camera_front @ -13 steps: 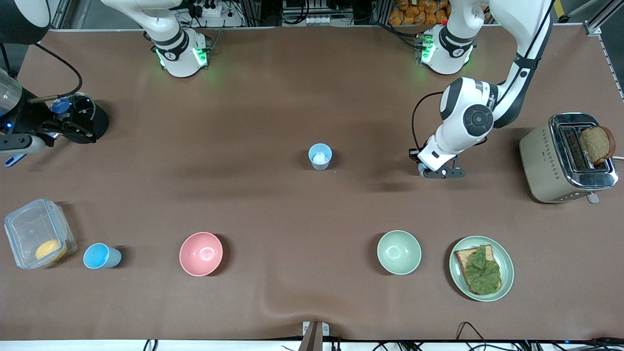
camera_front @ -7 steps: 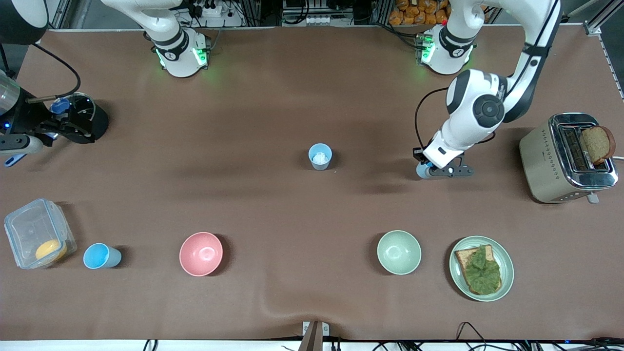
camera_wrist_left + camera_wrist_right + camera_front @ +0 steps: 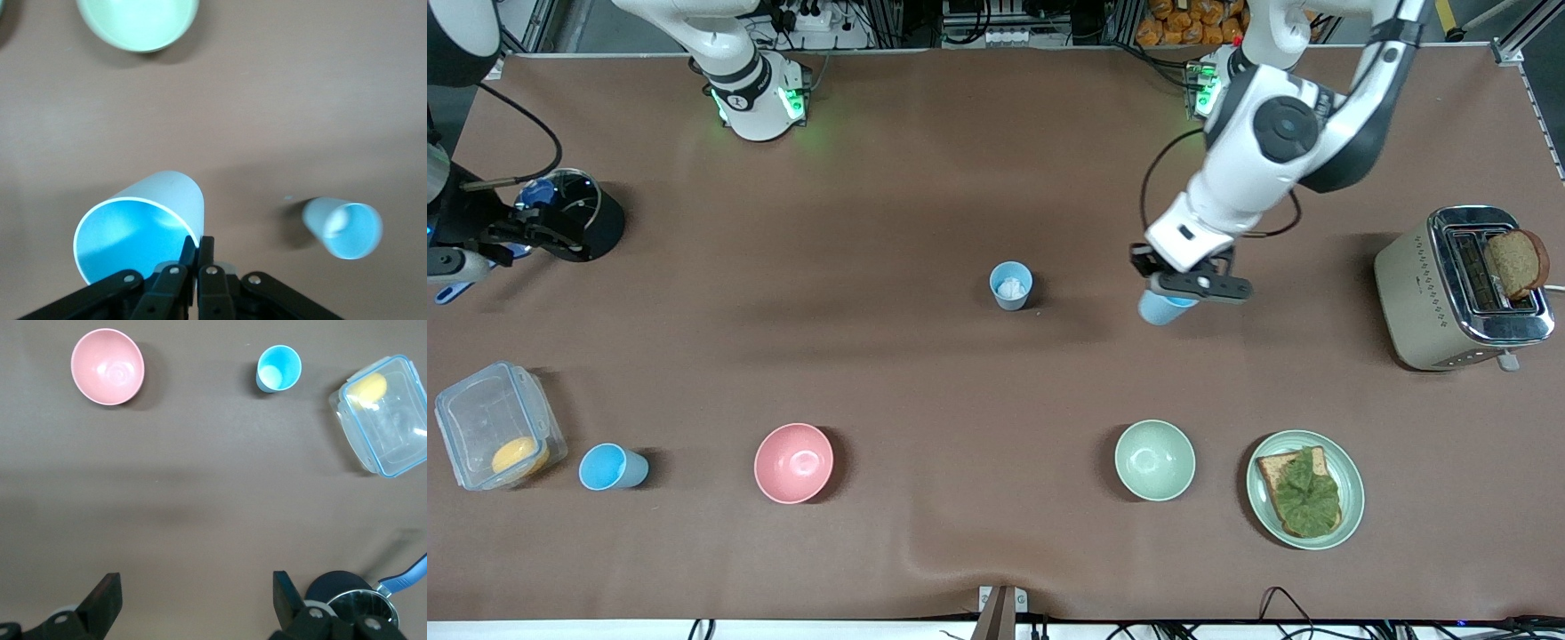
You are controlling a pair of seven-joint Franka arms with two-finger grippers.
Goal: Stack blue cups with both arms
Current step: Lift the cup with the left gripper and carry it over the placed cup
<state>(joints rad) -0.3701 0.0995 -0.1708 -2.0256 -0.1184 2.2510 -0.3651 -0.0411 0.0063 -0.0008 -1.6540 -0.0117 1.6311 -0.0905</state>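
Note:
My left gripper (image 3: 1193, 286) is shut on the rim of a light-blue cup (image 3: 1161, 308) and holds it tilted over the table, beside the cup with a white bit inside (image 3: 1011, 285). In the left wrist view the fingers (image 3: 198, 250) pinch the held cup's (image 3: 143, 223) wall, and the cup with the white bit (image 3: 343, 229) stands apart from it. A third blue cup (image 3: 609, 467) stands near the front camera at the right arm's end, also in the right wrist view (image 3: 279, 368). My right gripper (image 3: 197, 600) is open and empty, up at that end (image 3: 516, 236).
A pink bowl (image 3: 793, 462) and a pale green bowl (image 3: 1154, 460) sit near the front camera. A plate with toast and lettuce (image 3: 1352, 480) lies beside the green bowl. A toaster (image 3: 1423, 284) stands at the left arm's end. A clear container (image 3: 498, 425) and a black pot (image 3: 596, 218) are at the right arm's end.
My left gripper has risen with the blue cup in it and moved toward the cup with the white bit. The right arm has barely moved.

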